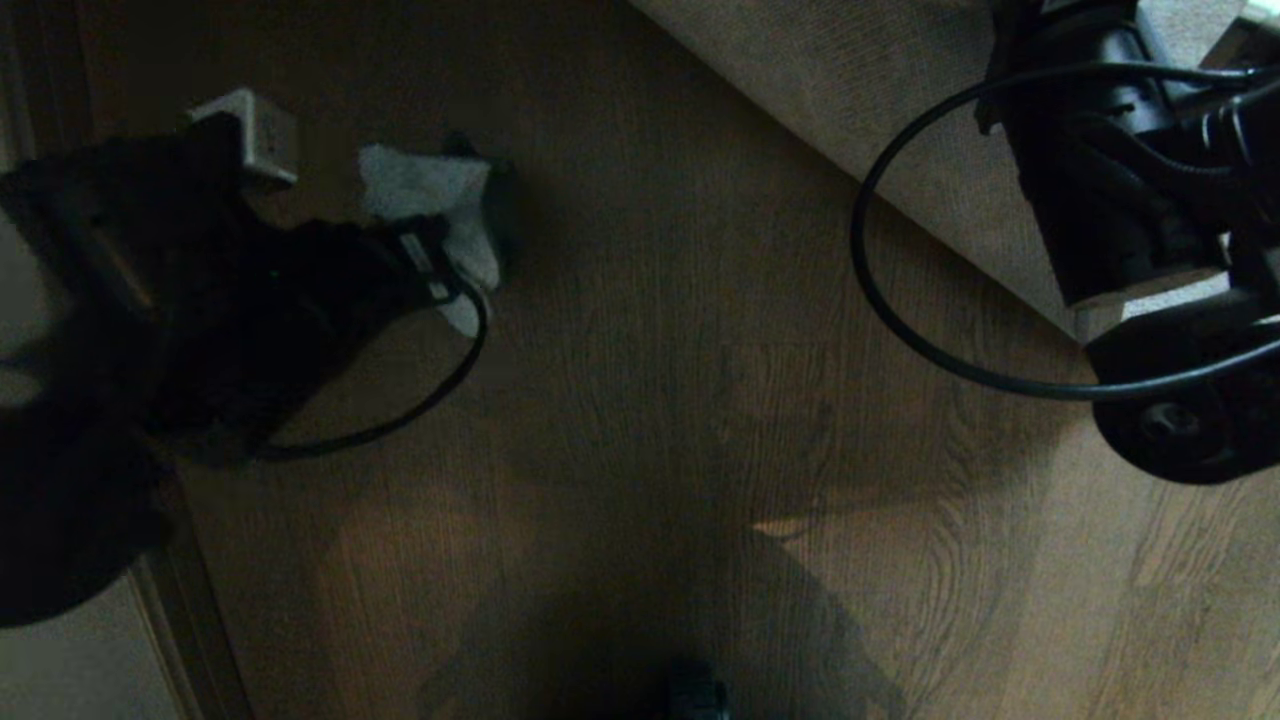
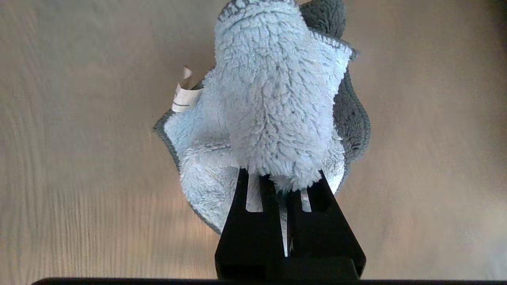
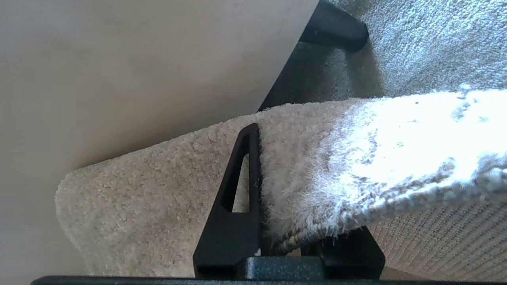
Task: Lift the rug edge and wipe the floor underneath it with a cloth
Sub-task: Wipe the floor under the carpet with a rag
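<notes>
Brown wood-grain floor (image 1: pixel 650 400) fills most of your head view, with a pale baseboard strip (image 1: pixel 90 650) running along the 8 o'clock corner.

Left gripper (image 2: pixel 288 198): check the left wrist view and you will see both black fingers pressed together on the cloth (image 2: pixel 273 111), pinching a fold of it. The pale blue fleece bunches up beyond the fingertips, a darker grey side shows at its back edge, and a small white care tag (image 2: pixel 183 95) sticks out of one hem. In your head view the same cloth (image 1: pixel 430 200) sits at 10 o'clock, just beyond the dark left arm (image 1: pixel 200 300), with plank flooring behind it. Whether the cloth touches the planks cannot be told from these views.

Right gripper (image 3: pixel 293 221): in the right wrist view its jaws are clamped on the edge of the rug (image 3: pixel 356 158). One finger (image 3: pixel 237 198) lies against the plush pile; the other is mostly hidden under the beige woven backing. The gripped edge is raised, so you see the backing from below. A dark furniture leg (image 3: pixel 336 27) stands on the rug farther off.

In your head view the right arm (image 1: pixel 1130 200) occupies 2 o'clock, and the rug's backing (image 1: pixel 880 110) slopes across 1 o'clock, well apart from the cloth.
</notes>
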Tool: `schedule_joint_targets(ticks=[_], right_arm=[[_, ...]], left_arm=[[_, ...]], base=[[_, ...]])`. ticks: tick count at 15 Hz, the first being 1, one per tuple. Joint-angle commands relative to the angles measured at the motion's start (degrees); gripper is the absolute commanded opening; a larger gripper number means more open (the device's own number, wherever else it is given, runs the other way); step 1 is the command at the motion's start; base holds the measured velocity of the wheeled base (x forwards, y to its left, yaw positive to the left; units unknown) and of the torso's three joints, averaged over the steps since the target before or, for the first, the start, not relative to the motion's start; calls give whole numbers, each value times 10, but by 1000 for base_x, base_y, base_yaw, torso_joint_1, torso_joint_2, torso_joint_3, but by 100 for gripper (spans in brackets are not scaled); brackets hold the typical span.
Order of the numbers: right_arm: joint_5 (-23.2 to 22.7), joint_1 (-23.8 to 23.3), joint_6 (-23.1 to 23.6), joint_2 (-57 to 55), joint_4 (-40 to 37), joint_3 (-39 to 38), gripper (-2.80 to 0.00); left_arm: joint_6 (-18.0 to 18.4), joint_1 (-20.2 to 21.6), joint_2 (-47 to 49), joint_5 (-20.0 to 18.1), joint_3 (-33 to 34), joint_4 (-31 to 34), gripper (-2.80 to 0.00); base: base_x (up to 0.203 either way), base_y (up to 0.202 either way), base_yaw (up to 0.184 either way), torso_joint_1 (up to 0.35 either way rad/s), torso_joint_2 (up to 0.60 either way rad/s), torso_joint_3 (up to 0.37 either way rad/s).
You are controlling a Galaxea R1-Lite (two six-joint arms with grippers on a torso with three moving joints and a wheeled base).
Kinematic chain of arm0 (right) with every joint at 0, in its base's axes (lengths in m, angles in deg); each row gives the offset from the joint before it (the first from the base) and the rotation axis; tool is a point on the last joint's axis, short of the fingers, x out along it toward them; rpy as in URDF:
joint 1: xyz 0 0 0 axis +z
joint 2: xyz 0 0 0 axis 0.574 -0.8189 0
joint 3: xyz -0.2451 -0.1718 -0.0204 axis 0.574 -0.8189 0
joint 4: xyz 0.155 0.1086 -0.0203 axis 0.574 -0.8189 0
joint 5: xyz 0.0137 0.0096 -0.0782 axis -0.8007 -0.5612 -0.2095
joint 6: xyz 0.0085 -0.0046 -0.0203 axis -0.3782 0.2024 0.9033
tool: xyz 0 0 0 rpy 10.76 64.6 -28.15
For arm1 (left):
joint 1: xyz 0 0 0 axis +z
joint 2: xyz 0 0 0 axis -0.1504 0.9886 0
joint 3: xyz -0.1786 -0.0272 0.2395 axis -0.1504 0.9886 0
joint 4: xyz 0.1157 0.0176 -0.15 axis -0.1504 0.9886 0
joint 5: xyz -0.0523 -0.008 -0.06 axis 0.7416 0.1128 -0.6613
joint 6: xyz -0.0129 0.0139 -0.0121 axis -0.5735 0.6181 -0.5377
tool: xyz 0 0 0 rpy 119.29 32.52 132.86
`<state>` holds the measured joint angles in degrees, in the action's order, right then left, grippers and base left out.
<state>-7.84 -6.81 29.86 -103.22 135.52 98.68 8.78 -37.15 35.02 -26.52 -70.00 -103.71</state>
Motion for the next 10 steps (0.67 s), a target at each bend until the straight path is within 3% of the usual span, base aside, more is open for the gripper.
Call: schedule_joint_targets(ticks=[1,6,10], right_arm=[[1,0,-3,9,29,0,-280],[1,0,-2,19,29,-14,-280],[2,-1,-3,23,29,-24,-280]], left_arm=[[2,-43,-34,4,44,-3,-280],[3,-130,7,26,78,-3,-280],[3,-182,79,23,29,-3,-280]], base=[[0,0,0,0,0,0],[0,0,0,0,0,0],[0,0,0,0,0,0]])
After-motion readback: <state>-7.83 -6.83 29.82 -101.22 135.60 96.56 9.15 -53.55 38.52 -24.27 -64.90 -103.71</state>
